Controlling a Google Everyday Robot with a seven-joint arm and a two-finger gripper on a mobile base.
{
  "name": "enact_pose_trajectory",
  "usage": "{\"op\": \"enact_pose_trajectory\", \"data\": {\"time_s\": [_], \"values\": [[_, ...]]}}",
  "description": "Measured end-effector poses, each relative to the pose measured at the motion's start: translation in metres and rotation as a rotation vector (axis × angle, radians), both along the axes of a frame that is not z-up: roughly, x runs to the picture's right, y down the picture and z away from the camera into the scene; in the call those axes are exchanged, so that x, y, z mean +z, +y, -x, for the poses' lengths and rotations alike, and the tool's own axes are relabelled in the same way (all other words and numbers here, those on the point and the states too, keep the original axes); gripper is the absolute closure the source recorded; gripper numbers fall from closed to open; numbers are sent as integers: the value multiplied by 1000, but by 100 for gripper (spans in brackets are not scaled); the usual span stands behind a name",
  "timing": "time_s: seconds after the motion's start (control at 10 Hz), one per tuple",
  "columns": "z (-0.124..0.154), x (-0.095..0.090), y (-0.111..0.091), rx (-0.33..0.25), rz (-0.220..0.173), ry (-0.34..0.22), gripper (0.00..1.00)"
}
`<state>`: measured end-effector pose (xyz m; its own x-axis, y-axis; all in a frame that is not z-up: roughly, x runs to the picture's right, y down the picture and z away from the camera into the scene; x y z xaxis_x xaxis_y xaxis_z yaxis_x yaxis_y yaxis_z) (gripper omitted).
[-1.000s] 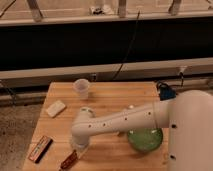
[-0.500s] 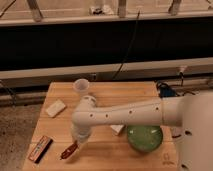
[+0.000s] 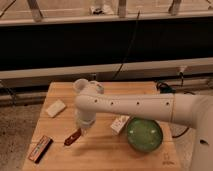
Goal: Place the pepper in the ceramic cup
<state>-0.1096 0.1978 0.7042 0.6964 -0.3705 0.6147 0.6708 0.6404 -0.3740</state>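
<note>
Camera view, single angle, looking down at a wooden counter [image 3: 107, 150]. Reference for all positions: green bowl [image 3: 144, 134], which sits on the counter's front right part.

White arm [image 3: 135, 106] comes in from the right, passes just behind the bowl and runs left across the counter. It hides part of what lies under it.

Gripper [image 3: 80, 132] is well left of the bowl, at about the same depth, pointing down off the arm's wrist. Jaws are pressed together, pinching the top end of the pepper.

Pepper [image 3: 71, 139]: dark red-brown, tilted, lower tip pointing down-left, away from the bowl. That tip hangs above the wood, not touching it.

Ceramic cup [image 3: 80, 86]: white, upright, left of the bowl and far behind it, near the counter's back edge. The wrist covers its right side. Pepper is well apart from the cup, on the near side.

White labelled item [image 3: 119, 124]: just left of the bowl, half under the arm. Label print is too blurred to read.

Pale block [image 3: 55, 108]: far left of the bowl, a bit behind it.

Brown-orange bar [image 3: 40, 148]: far left of the bowl, at the front edge, lying diagonally. No legible writing on it.

Small dark mark [image 3: 167, 159] on the counter corner, right of and in front of the bowl, unreadable.
</note>
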Motion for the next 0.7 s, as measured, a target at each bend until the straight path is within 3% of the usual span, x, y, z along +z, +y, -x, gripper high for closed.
{"op": "enact_pose_trajectory", "data": {"time_s": [0.2,0.4,0.7], "values": [[-5,-1,-19,16,-9,1,100],[-12,-1,-55,39,-18,6,100],[-21,0,-78,52,-21,36,100]]}}
